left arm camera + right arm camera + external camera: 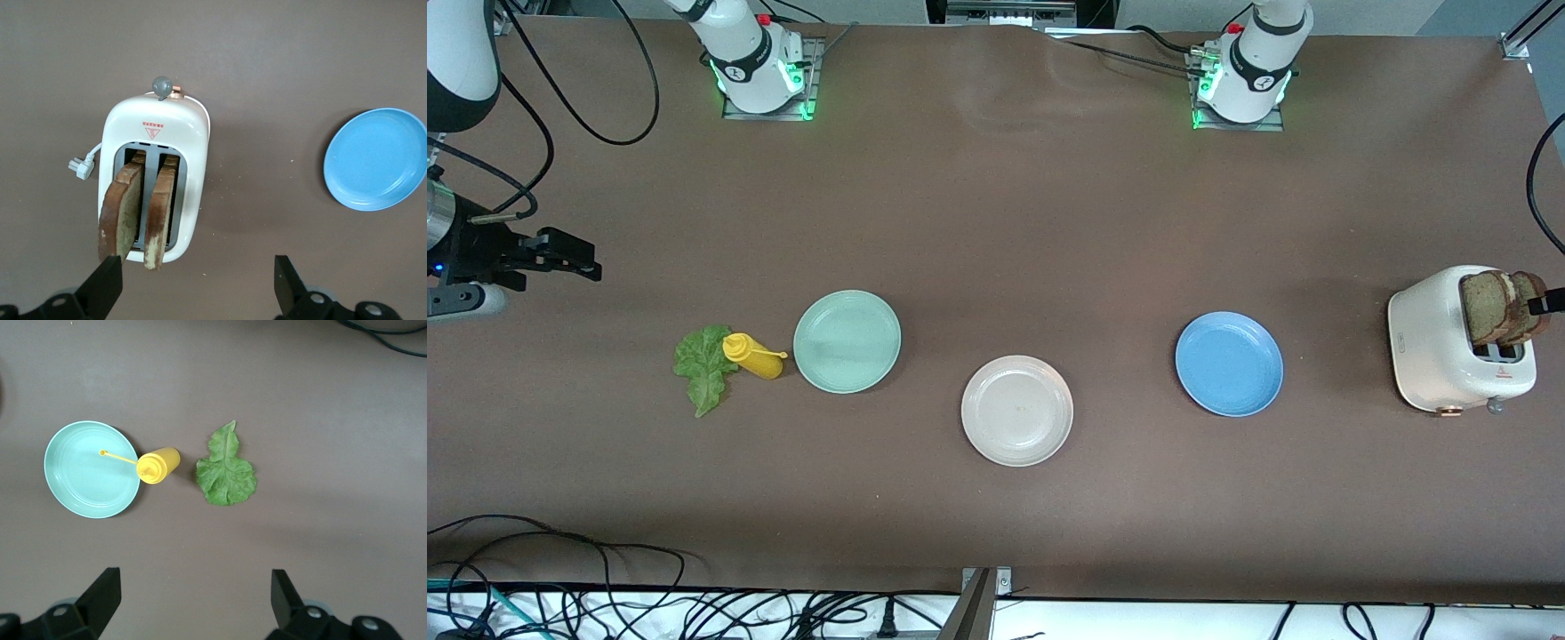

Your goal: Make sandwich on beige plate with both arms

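Observation:
Two brown bread slices (pixel 1504 307) stand in the slots of a white toaster (pixel 1440 356) at the left arm's end of the table. They also show in the left wrist view (pixel 122 215). My left gripper (pixel 197 280) is open and empty, above the toaster (pixel 157 133), both fingers still well clear of the slices. Only its tip (pixel 1551 301) shows in the front view. The lettuce leaf (pixel 704 364) lies flat at the right arm's end. My right gripper (pixel 576 253) is open and empty, up in the air, apart from the leaf (pixel 227 470). The beige plate (pixel 1016 411) is bare, mid-table.
A yellow squeeze bottle (pixel 754 356) lies between the lettuce and a pale green plate (pixel 847 340). A blue plate (pixel 1229 363) sits between the beige plate and the toaster. Cables run along the table edge nearest the front camera.

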`<move>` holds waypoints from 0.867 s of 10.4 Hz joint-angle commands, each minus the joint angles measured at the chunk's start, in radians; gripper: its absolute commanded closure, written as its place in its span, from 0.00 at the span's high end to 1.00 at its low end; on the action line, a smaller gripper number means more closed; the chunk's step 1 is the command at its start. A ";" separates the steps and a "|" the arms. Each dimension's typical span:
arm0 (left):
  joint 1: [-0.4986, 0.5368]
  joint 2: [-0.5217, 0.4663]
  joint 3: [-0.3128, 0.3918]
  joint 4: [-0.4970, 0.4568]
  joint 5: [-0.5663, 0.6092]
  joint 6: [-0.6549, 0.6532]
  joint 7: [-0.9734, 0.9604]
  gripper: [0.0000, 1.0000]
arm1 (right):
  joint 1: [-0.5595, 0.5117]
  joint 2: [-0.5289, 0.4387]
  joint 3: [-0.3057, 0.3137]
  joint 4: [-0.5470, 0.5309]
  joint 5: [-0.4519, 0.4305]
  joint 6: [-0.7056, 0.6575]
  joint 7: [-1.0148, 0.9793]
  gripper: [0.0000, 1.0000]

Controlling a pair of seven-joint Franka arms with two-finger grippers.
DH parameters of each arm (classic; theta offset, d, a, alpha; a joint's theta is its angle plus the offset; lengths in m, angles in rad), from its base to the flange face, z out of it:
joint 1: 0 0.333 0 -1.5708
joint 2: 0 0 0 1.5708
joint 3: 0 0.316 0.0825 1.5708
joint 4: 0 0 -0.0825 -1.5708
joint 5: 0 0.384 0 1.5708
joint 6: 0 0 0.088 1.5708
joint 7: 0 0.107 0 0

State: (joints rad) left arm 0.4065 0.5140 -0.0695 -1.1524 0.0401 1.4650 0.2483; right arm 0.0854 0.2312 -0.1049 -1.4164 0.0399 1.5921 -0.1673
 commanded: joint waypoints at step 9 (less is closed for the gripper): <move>0.024 0.095 -0.003 -0.102 0.147 0.008 0.101 0.96 | -0.007 -0.007 0.004 -0.007 -0.005 -0.003 -0.012 1.00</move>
State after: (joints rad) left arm 0.4179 0.6287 -0.0690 -1.2283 0.1598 1.4778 0.3119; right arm 0.0834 0.2312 -0.1048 -1.4170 0.0399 1.5921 -0.1673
